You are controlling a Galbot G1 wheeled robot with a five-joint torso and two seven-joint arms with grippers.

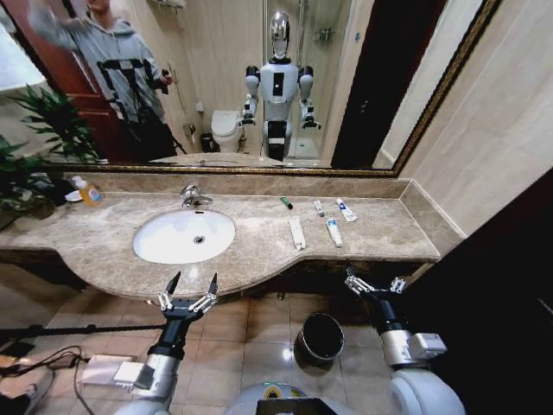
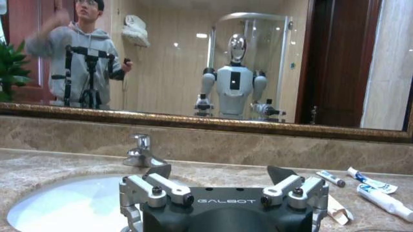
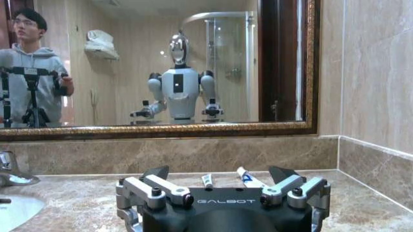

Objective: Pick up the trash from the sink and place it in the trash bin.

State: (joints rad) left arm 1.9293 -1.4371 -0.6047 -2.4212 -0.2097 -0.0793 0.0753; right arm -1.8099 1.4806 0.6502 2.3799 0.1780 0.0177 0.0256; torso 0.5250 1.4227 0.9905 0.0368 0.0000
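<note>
Presently recorded, item by item. Sink point(image 1: 183, 235): white oval basin set in a beige marble countertop point(image 1: 380, 233), chrome faucet point(image 1: 192, 197) at its back edge; the bowl itself held no loose items. Trash, all lying on the countertop to the right of the basin rather than in it: a short green stick point(image 1: 286, 203) near the back wall; a small white tube point(image 1: 319, 207) just right of it; a white tube with blue and red marks point(image 1: 346, 210) farther right; another white tube point(image 1: 333, 232) nearer the front edge; a long flat white packet point(image 1: 296, 233) beside that tube, on its basin side. Trash bin point(image 1: 320, 337): round, black, standing on the tiled floor below the counter's front edge, between the two arms (slightly nearer the right one). Left gripper point(image 1: 191, 284): raised before the counter edge in front of the basin, fingers spread wide, holding nothing. Right gripper point(image 1: 373, 281): raised before the counter edge below the tubes, fingers likewise spread wide and empty. Yellow-orange soap bottle point(image 1: 88, 192): upright at the counter's far left, by a potted plant point(image 1: 34, 147).
</note>
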